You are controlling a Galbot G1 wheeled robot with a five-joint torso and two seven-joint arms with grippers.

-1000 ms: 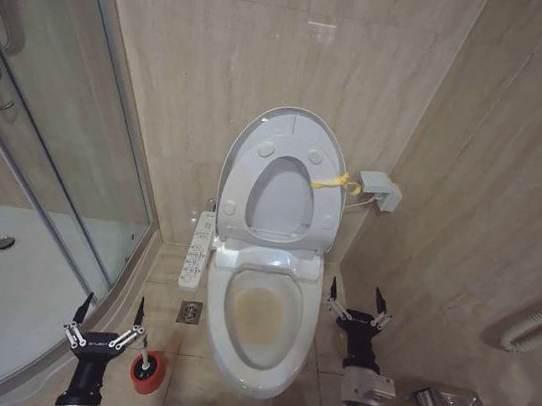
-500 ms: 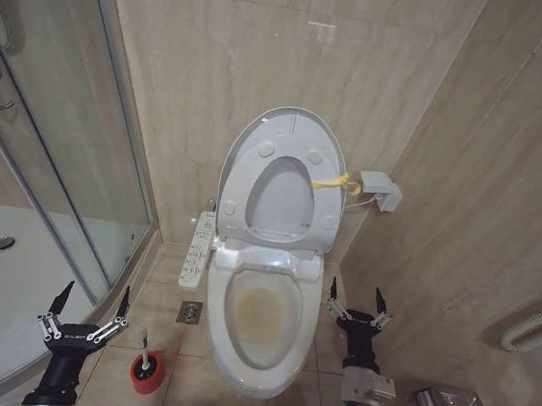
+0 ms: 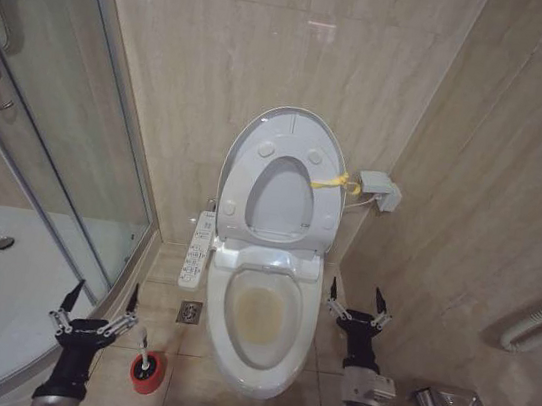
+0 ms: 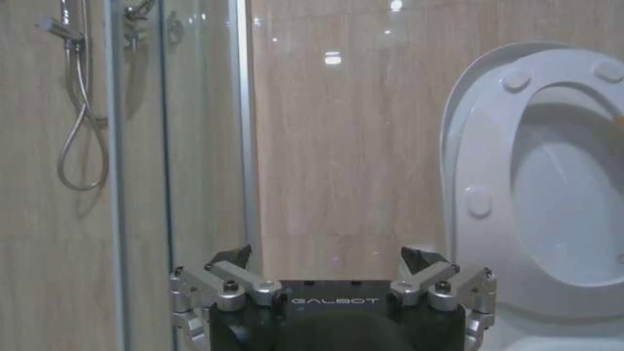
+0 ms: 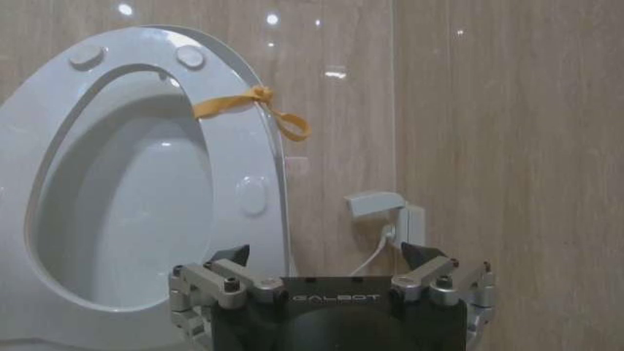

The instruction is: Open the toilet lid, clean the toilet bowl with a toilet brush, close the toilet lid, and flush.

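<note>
Toilet brush (image 3: 146,365) just beside splayed left end effector (image 3: 100,296).

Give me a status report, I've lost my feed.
Left gripper open, low beside toilet brush in its red holder. Right gripper open, right of toilet bowl. Toilet lid up against wall. Nothing blocking.

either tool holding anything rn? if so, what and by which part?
Nothing held. Left tool hangs open above the floor beside the toilet brush, which sits in its red cup. Right tool is open, empty, beside the toilet bowl.
</note>
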